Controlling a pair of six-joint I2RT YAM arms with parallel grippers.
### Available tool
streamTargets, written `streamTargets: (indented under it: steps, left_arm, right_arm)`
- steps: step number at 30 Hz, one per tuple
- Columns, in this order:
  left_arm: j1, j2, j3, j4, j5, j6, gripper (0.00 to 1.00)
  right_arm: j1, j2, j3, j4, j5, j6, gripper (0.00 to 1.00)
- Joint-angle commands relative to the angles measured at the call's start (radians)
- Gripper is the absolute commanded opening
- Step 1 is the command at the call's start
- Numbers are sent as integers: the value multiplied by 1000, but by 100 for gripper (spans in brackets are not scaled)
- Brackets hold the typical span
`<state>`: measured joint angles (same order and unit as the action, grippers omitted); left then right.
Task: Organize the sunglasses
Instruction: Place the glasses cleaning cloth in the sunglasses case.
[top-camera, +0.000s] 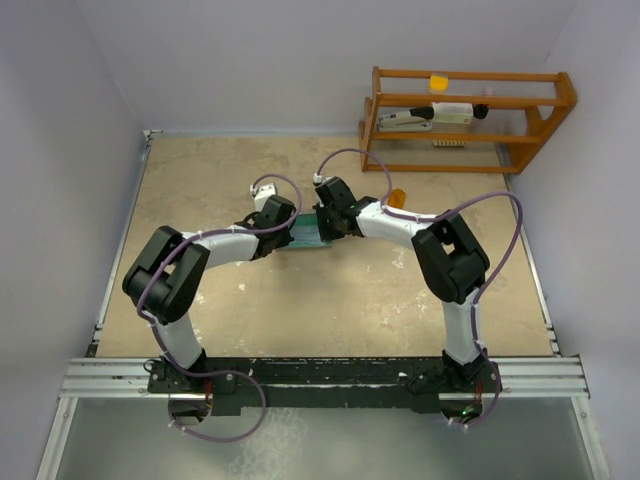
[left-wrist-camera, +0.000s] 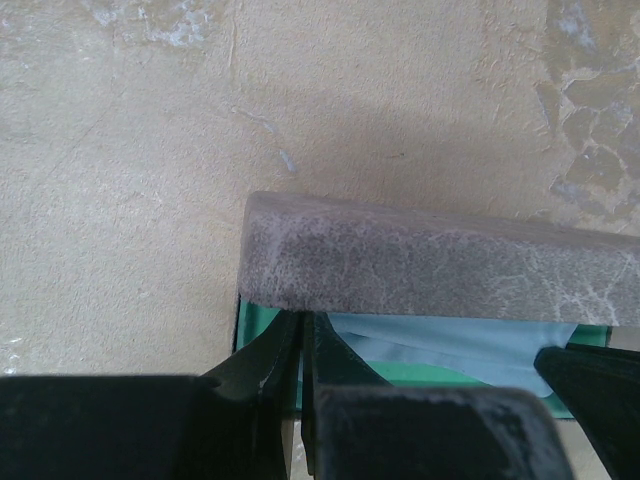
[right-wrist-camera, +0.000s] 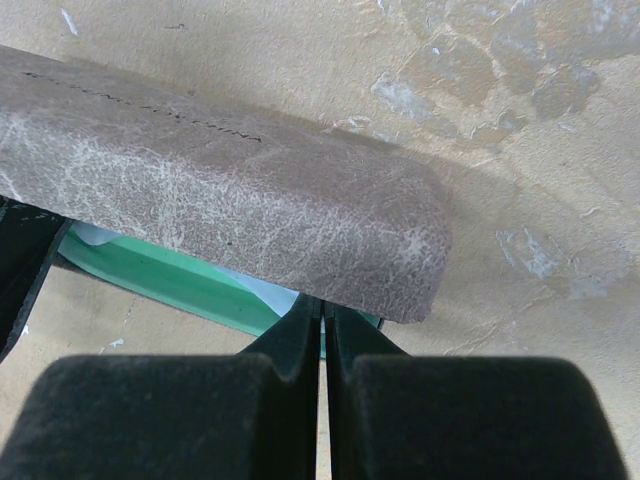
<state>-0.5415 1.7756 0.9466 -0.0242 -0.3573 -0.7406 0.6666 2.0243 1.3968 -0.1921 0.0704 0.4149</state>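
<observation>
The grey case lies mid-table between my two arms. Its grey lid hangs partly raised over the green lining, and a light blue cloth lies inside. My left gripper is shut, its tips tucked under the lid's left end. My right gripper is also shut, its tips under the right end of the lid. A small orange thing, apparently the sunglasses, lies on the table just behind my right arm, partly hidden by it.
A wooden rack stands at the back right, holding a white item and an orange tag. Walls close in the table on the left, back and right. The arms' base rail runs along the near edge.
</observation>
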Motion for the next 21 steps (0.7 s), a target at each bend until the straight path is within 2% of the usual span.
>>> streamTargets:
  steps: [1,5,13,21]
  left_arm:
    - [8,2,13,-39,-4,3,0]
    - [8,4,14,-40,-5,7,0]
    - [5,-2,25,-64,-33,18,0]
    - [-8,-22,35,-83,-67,26,11]
  right_arm:
    - [-5,-2,22,-30,43,-15,0]
    - [-5,2,17,-30,42,-11,1]
    - [-6,3,16,-31,43,-6,13]
    - [-6,-6,16,-19,46,-4,14]
